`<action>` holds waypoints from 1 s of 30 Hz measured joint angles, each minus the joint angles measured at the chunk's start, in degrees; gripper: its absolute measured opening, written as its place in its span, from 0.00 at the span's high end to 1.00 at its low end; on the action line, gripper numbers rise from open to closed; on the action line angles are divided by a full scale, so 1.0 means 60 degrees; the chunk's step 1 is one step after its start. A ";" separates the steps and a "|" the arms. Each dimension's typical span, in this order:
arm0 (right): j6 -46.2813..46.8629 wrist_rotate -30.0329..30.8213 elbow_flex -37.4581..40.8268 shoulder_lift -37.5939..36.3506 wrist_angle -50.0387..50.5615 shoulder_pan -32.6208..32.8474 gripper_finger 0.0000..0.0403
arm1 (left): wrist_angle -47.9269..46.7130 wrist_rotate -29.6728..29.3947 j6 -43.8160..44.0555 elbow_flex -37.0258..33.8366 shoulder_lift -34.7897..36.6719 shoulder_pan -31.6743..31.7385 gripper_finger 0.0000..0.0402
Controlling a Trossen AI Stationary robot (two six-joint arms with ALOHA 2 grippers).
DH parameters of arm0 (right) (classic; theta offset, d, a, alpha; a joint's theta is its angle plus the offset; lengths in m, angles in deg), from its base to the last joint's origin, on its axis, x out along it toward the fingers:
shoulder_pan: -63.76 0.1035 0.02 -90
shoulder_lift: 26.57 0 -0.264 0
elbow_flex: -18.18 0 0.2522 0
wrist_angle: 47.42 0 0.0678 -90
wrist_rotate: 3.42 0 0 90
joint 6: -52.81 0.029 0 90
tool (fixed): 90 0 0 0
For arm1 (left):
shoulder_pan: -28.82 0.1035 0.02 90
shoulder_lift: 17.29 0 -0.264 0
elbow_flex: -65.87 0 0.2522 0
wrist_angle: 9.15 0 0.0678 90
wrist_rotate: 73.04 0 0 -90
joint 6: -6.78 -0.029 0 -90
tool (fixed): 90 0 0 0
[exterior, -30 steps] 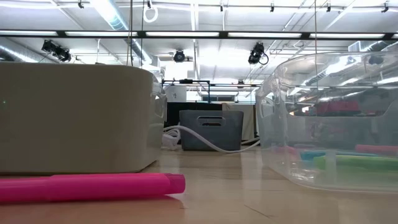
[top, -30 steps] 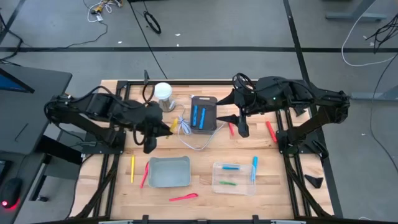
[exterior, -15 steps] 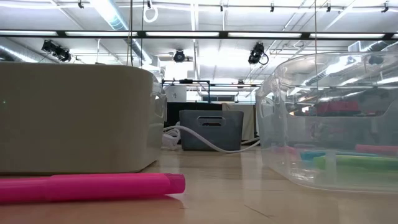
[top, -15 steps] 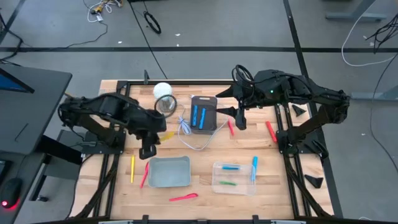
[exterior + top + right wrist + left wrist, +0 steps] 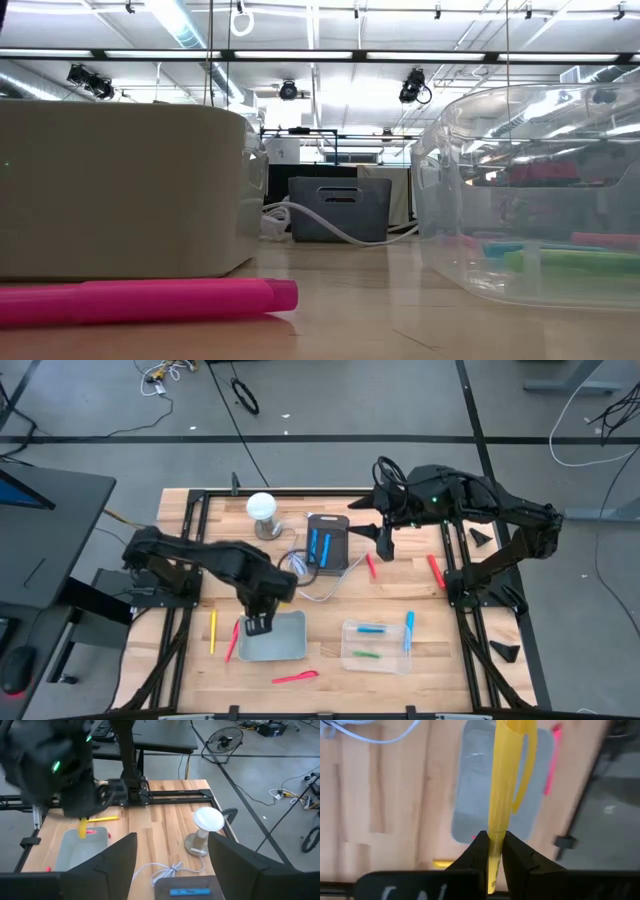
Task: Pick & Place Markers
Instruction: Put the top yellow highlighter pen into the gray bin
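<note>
While my left gripper (image 5: 259,624) hangs over the near-left part of the table, I can see its two dark fingers (image 5: 479,851) pinched tight on a yellow plastic marker (image 5: 501,785), which juts forward past the tips. Beneath it sits the grey rectangular plastic tray (image 5: 283,643), and in the left wrist view the marker appears in front of the tray's pale floor. From the right wrist view the same yellow marker (image 5: 82,828) hangs at the tray's (image 5: 95,851) far-left edge.

My right gripper (image 5: 384,544) waits over the far middle of the table, just right of the dark slotted bin (image 5: 327,544), its fingers (image 5: 116,860) spread wide with nothing between them.

Two blue markers (image 5: 318,546) lie side by side in the dark bin. A clear plastic tub (image 5: 377,646) at the near right holds another blue marker (image 5: 370,629) and a green marker (image 5: 365,655), and one more blue marker (image 5: 409,630) rests along its right rim. Loose on the wooden tabletop (image 5: 330,618) I count a second yellow marker (image 5: 213,631) and a red marker (image 5: 233,641) left of the tray, a pink marker (image 5: 294,678) near the front edge, and two red markers (image 5: 435,571) at the far right, one of them just beside the bin. A white coiled cable (image 5: 305,572) loops between bin and tray, and a white round lamp-like object (image 5: 262,512) stands at the far left.
</note>
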 joint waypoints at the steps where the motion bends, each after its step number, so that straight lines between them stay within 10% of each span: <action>1: -0.0055 0.0000 0.0000 0.0000 0.0004 -0.0023 0.39 | 0.0120 -0.0221 -0.0020 -0.0170 -0.0069 -0.0077 0.92; 16: -0.0363 0.0000 0.0000 0.0000 0.0073 -0.0115 0.39 | 0.3632 -0.0501 0.0288 -0.3990 -0.0577 -0.0779 0.92; 30: -0.0400 0.0000 0.0000 0.0000 0.0307 -0.0115 0.39 | 0.5134 0.0286 0.0028 -0.4199 -0.2396 -0.1178 0.92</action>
